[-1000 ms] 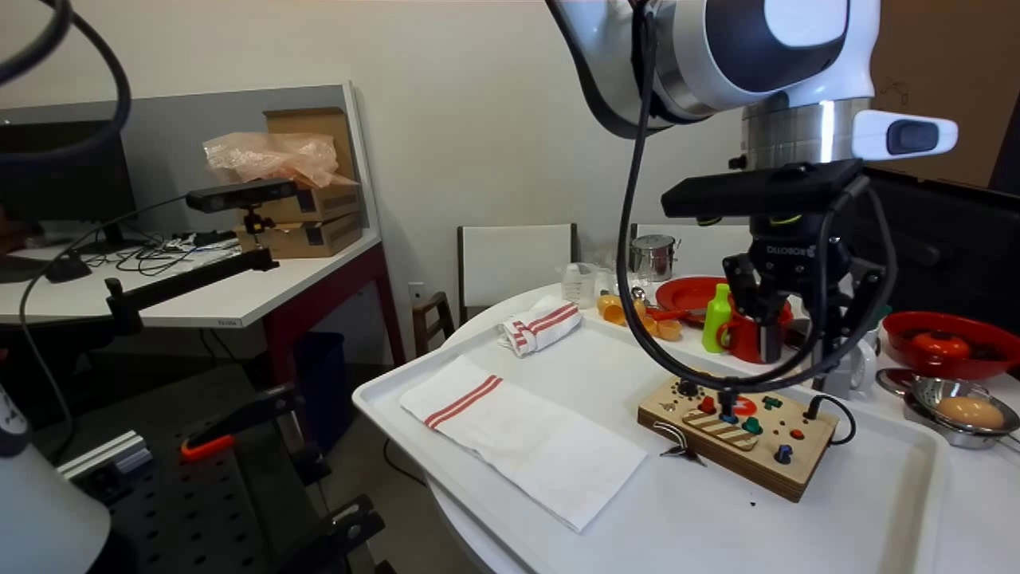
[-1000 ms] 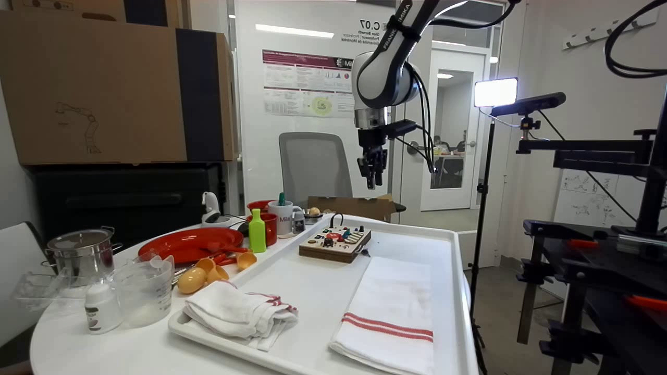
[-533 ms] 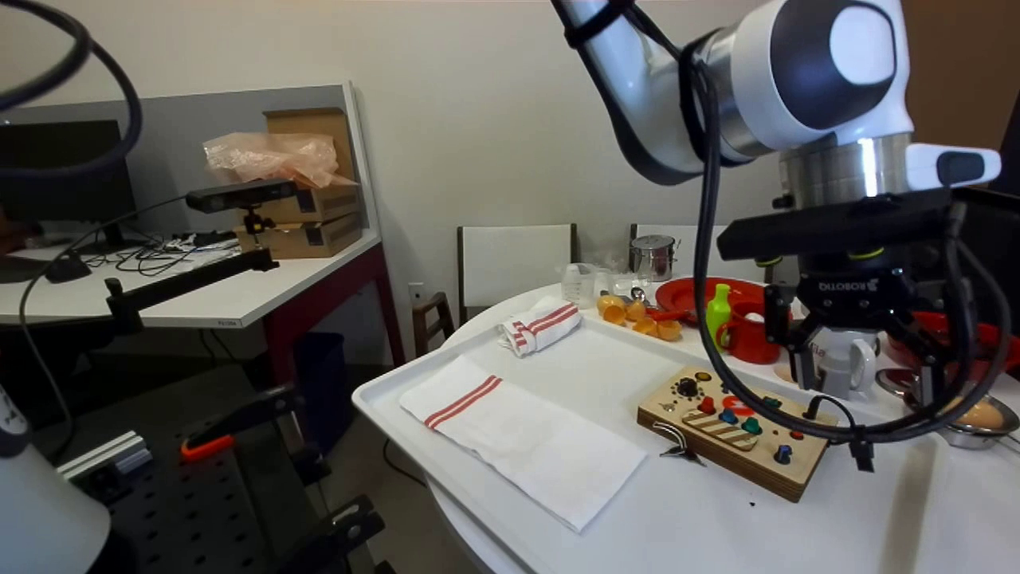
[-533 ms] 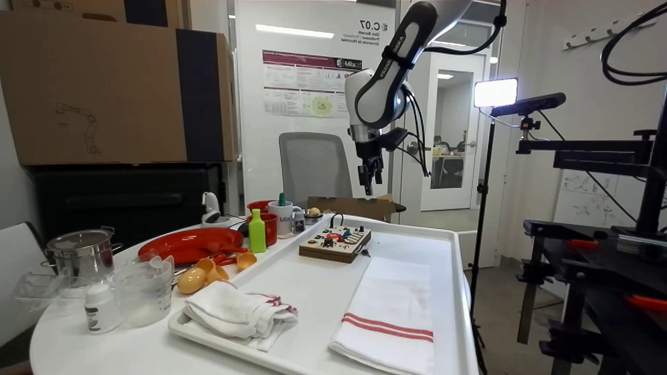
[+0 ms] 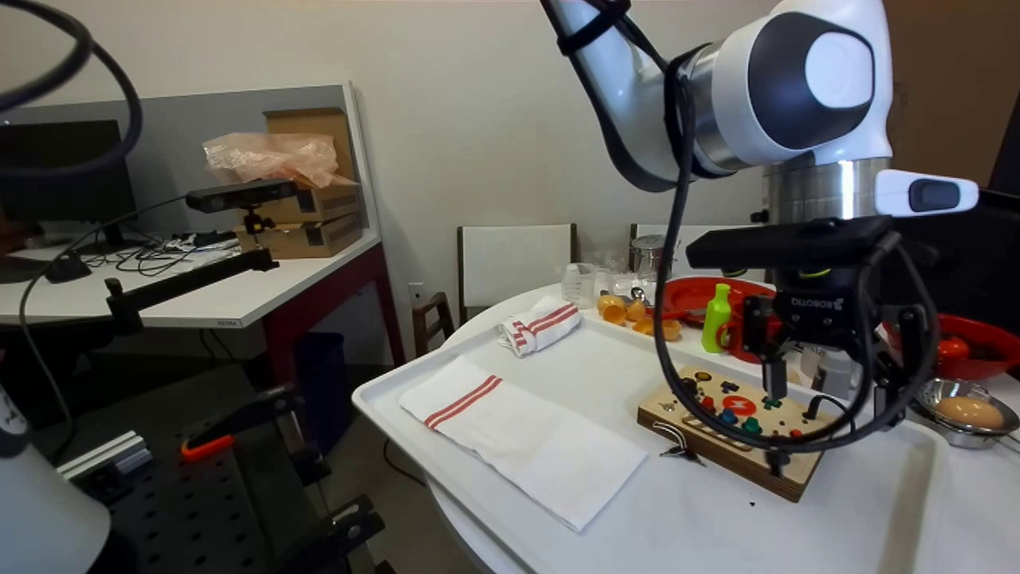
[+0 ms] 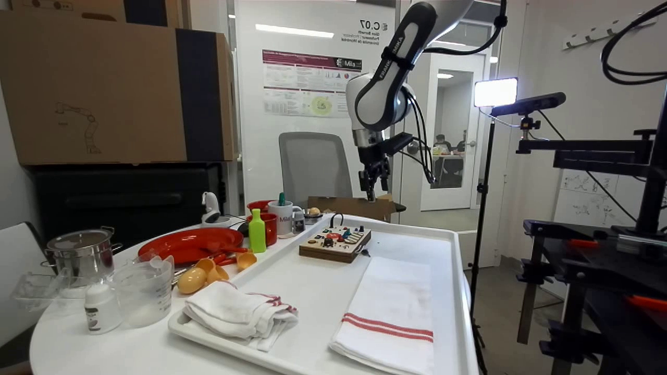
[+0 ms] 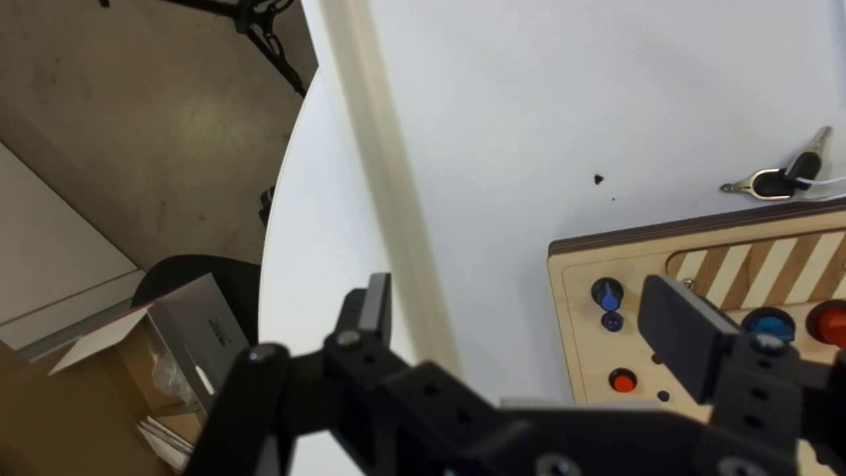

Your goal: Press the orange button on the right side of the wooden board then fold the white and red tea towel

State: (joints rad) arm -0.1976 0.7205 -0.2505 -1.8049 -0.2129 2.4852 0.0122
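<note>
In an exterior view, left of the rectangular light-wood board (image 5: pixel 771 421), the long white cloth tea towel with red stripes (image 5: pixel 522 446) lies flat, maybe so its edge is easy to grab. A bunched white cloth with red stripes (image 5: pixel 542 325) is also left of the board. The small round orange button (image 7: pixel 622 381) sits near the board's right end. The black two-fingered gripper (image 7: pixel 522 311) hangs above, near that end, not touching, its fingers (image 7: pixel 681 337) wide apart, holding nothing, likely to aim a push.

Wooden board (image 7: pixel 720 274) in all views, wrist's overhead
</note>
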